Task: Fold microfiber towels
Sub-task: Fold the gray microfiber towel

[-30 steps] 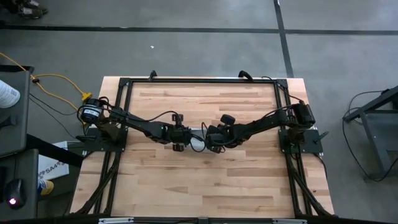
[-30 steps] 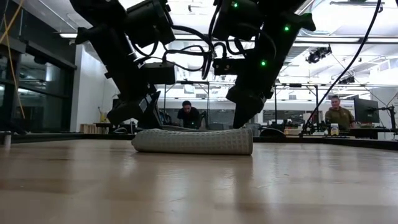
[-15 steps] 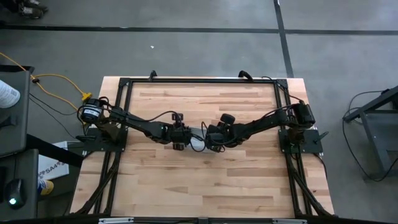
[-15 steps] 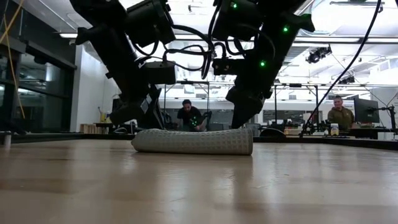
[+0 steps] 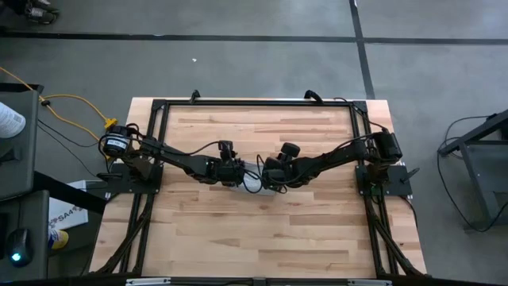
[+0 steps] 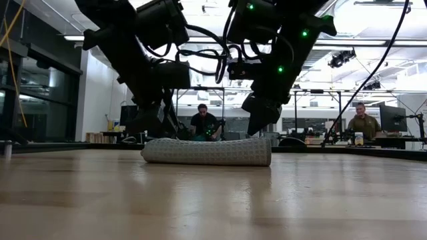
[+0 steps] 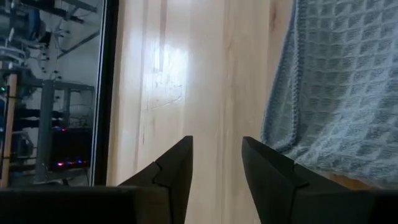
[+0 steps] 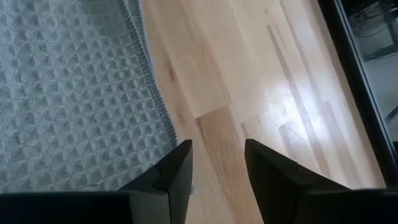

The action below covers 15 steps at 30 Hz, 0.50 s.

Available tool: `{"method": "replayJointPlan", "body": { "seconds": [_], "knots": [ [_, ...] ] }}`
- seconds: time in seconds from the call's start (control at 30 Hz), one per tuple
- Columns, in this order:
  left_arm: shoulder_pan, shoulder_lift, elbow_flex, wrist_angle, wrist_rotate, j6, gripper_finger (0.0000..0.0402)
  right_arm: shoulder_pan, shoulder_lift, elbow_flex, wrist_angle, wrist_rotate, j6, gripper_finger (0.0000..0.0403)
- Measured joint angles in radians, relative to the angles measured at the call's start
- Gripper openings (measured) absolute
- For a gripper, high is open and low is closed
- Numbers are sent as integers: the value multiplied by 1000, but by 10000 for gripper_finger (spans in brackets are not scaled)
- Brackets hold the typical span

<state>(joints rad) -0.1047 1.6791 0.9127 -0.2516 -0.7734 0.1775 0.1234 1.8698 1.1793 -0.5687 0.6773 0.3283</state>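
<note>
The grey-blue waffle-textured microfiber towel (image 5: 251,176) lies folded into a low, thick bundle (image 6: 207,151) on the middle of the wooden table. My left gripper (image 5: 236,172) hovers just off its left end, open, with bare wood between its fingertips (image 7: 217,149); the towel's hemmed edge (image 7: 280,99) lies beside one finger. My right gripper (image 5: 268,176) hovers off the towel's right end, also open over bare wood (image 8: 217,149), with the towel's edge (image 8: 152,93) beside it. In the low view both grippers (image 6: 155,123) (image 6: 257,120) stand slightly above the bundle's ends.
A black metal frame (image 5: 254,102) runs along the table's far and side edges, with the arm bases at left (image 5: 127,163) and right (image 5: 385,167). Bare wood stretches toward the near edge (image 5: 254,246). People sit at desks in the room behind (image 6: 203,123) (image 6: 363,123).
My left gripper has drawn away from the towel's left end, going a little toward the table's far edge and up. My right gripper has risen slightly off the right end. The folded towel has stayed where it was.
</note>
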Motion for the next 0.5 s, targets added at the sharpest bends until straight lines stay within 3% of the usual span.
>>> {"method": "replayJointPlan", "body": {
  "seconds": [0.3,0.5],
  "knots": [
    [-56,-48,37,-72,49,-89,136,16,-42,0,9,-73,0,140],
    [-81,-101,39,-125,177,-157,136,29,-109,-1,4,-112,13,139]
  ]
}}
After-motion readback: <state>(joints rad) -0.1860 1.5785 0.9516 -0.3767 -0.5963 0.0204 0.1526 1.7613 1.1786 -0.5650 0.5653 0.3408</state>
